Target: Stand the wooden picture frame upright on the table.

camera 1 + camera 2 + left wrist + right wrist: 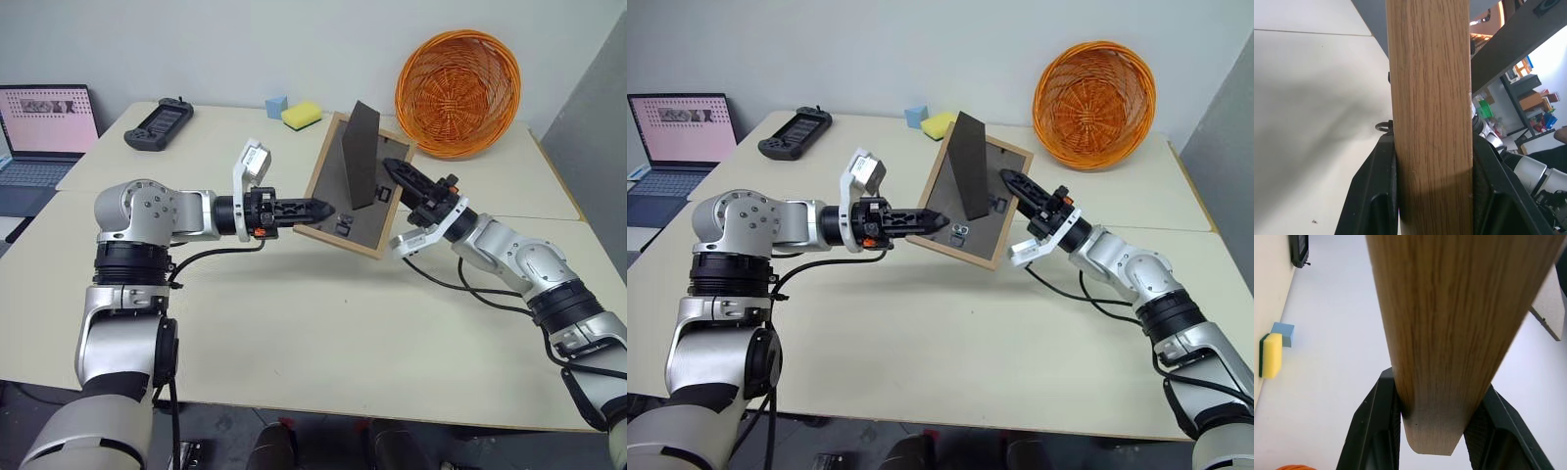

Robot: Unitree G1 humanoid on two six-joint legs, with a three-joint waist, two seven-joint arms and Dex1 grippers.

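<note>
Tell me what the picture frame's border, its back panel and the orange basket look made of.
Wooden picture frame border: light wood, matt, with grain lines plain in the wrist views. Back panel: dark grey-brown board, matt, probably fibreboard. Orange basket: open woven strands, likely wicker or plastic; which, I cannot tell.

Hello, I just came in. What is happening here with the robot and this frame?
The robot holds the wooden picture frame in the air above the table, with both arms. The left gripper is closed on the frame's left edge, and the right gripper is closed on its right edge. The frame is tilted with its dark back toward the camera, and the fold-out stand is already opened. The frame is not yet standing on the table.
</note>
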